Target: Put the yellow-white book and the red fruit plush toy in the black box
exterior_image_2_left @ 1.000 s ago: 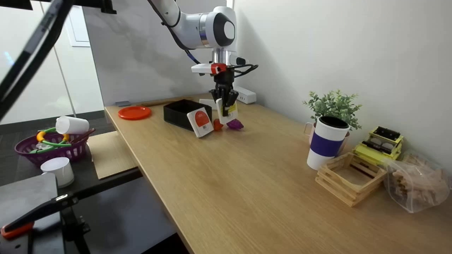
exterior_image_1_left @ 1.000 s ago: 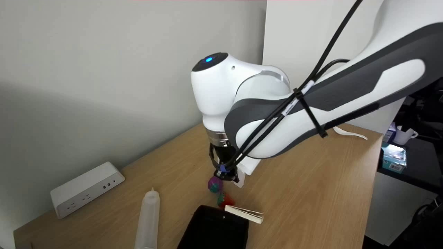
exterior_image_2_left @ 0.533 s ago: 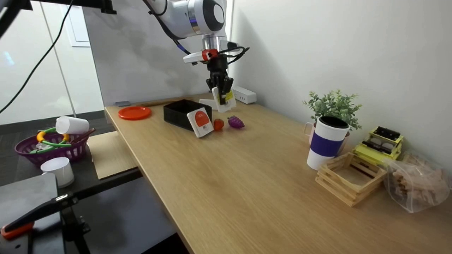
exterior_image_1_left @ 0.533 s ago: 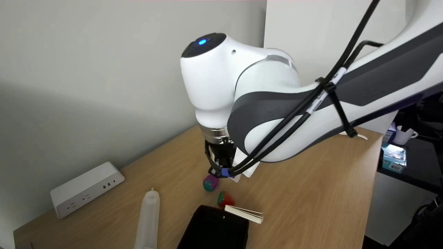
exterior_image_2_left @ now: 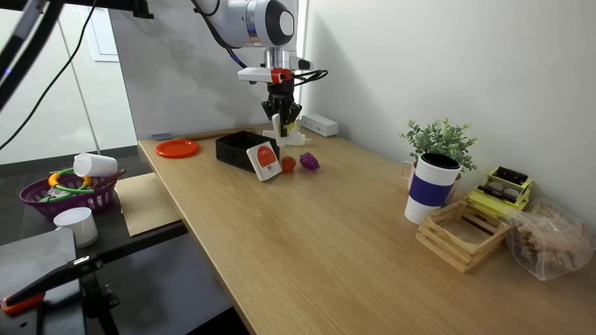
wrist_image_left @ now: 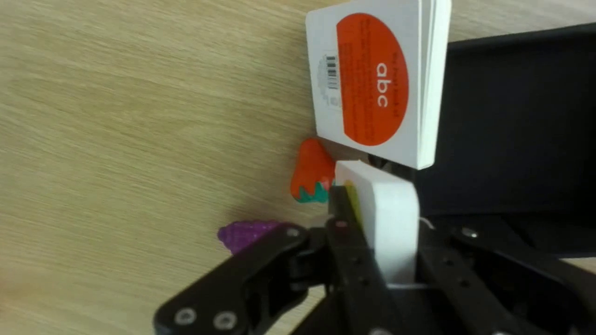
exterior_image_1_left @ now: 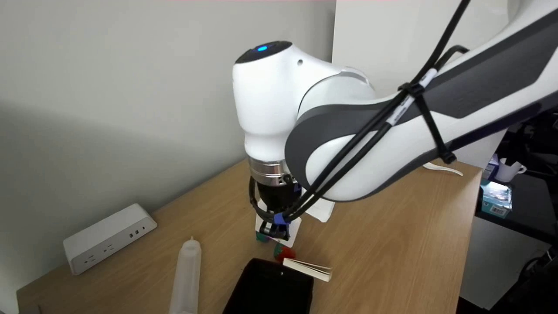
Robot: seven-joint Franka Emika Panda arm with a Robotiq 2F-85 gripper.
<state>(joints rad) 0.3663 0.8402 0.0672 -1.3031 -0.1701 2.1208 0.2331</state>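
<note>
My gripper (wrist_image_left: 377, 218) is shut on the yellow-white book (wrist_image_left: 396, 223), which stands on edge between the fingers. In an exterior view the gripper (exterior_image_2_left: 281, 128) holds the book above the table, beside and behind the black box's near corner. The black box (exterior_image_2_left: 230, 157) is open-topped; its dark inside shows at the right of the wrist view (wrist_image_left: 512, 139). The red fruit plush toy (wrist_image_left: 311, 170), a strawberry with green leaves, lies on the table by the box, partly behind the held book in the wrist view. It shows in both exterior views (exterior_image_1_left: 285, 253) (exterior_image_2_left: 288, 164).
A white book with a red-orange disc (wrist_image_left: 372, 79) leans against the box. A purple toy (exterior_image_2_left: 309, 161) lies beside the strawberry. A clear bottle (exterior_image_1_left: 186, 279) and a white socket box (exterior_image_1_left: 109, 240) lie near the wall. A red plate (exterior_image_2_left: 177, 149) is beside the box.
The gripper has risen with the book and shifted toward the black box, and the book has turned somewhat. The purple toy has shifted slightly. The strawberry and the box have not moved.
</note>
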